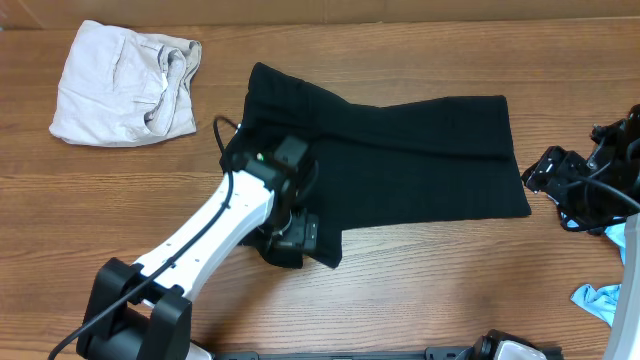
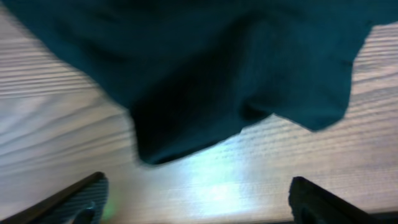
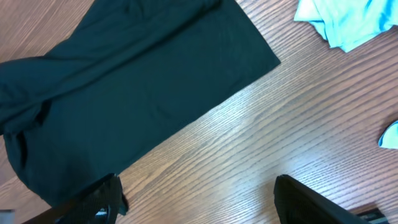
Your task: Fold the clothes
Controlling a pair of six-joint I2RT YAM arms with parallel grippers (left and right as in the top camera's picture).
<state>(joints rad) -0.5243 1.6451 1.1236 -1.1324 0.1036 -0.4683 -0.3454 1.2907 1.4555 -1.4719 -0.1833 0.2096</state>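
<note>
The black garment (image 1: 400, 160) of the clothes lies spread flat on the table's middle. Its lower-left corner (image 2: 205, 81) is bunched and folded. My left gripper (image 1: 292, 240) hovers at that corner. In the left wrist view it (image 2: 199, 202) is open just short of the fabric's edge, with only bare wood between the fingertips (image 2: 81, 199). My right gripper (image 1: 548, 180) sits off the garment's right edge. In the right wrist view it (image 3: 199, 199) is open over wood, beside the black garment (image 3: 124, 81).
An off-white garment (image 1: 125, 85) lies crumpled at the back left. Light-blue cloth (image 1: 598, 300) lies at the right edge near the right arm and shows as light-blue cloth (image 3: 348, 18) in the right wrist view. The left arm's base (image 1: 130, 315) stands at the front left.
</note>
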